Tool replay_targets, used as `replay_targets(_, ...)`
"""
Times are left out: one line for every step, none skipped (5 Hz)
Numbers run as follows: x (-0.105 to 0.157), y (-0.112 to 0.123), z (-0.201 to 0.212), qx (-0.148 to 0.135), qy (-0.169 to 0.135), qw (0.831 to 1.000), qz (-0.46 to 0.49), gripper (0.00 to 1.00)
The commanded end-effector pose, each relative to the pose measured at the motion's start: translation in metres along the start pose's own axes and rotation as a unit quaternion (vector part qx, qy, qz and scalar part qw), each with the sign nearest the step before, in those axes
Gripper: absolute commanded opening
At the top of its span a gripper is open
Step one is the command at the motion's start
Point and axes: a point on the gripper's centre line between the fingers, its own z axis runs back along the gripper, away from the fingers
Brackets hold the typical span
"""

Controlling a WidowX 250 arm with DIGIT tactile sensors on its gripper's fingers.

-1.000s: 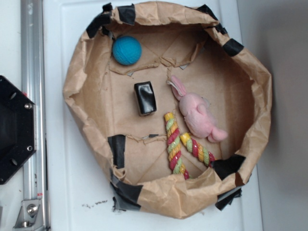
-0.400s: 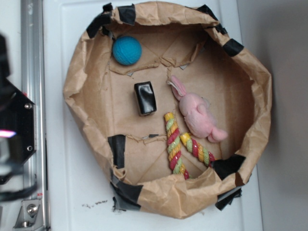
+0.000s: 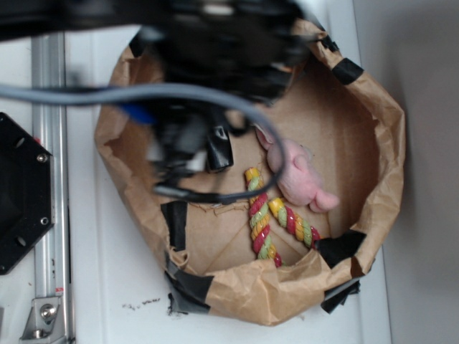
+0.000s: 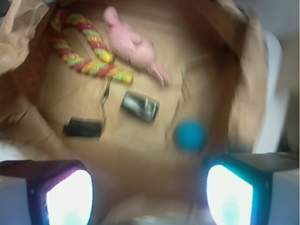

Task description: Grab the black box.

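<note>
The black box (image 4: 139, 106) lies on the brown paper floor in the middle of the wrist view, glossy and small, some way ahead of my gripper (image 4: 150, 192). Both fingers glow at the bottom corners, wide apart, with nothing between them, so the gripper is open. From the exterior camera my arm (image 3: 215, 43) is a dark motion-blurred mass over the upper left of the paper bin (image 3: 380, 143). It covers part of the black box (image 3: 221, 149), whose right side still shows beside it.
A blue ball (image 4: 191, 134) lies right of the box. A pink plush rabbit (image 3: 297, 172) and a striped rope toy (image 3: 262, 215) lie beyond it. Black tape (image 4: 83, 127) patches the paper. A black hexagonal plate (image 3: 21, 190) and a metal rail (image 3: 46, 215) stand left of the bin.
My arm has swung in fast from the left and now hangs over the bin, hiding the blue ball from the exterior camera. The box and toys have not moved.
</note>
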Motion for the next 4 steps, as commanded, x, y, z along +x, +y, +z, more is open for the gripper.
replay_targets(0.014,-0.03,-0.032,0.05,-0.003,0.968,-0.246,1.0)
replay_targets(0.014,-0.03,-0.032,0.05,-0.003,0.968,-0.246,1.0)
replay_targets(0.014,-0.03,-0.032,0.05,-0.003,0.968,-0.246,1.0)
replay_targets(0.003,-0.043,-0.068,0.057,-0.031,0.962,-0.264,1.0)
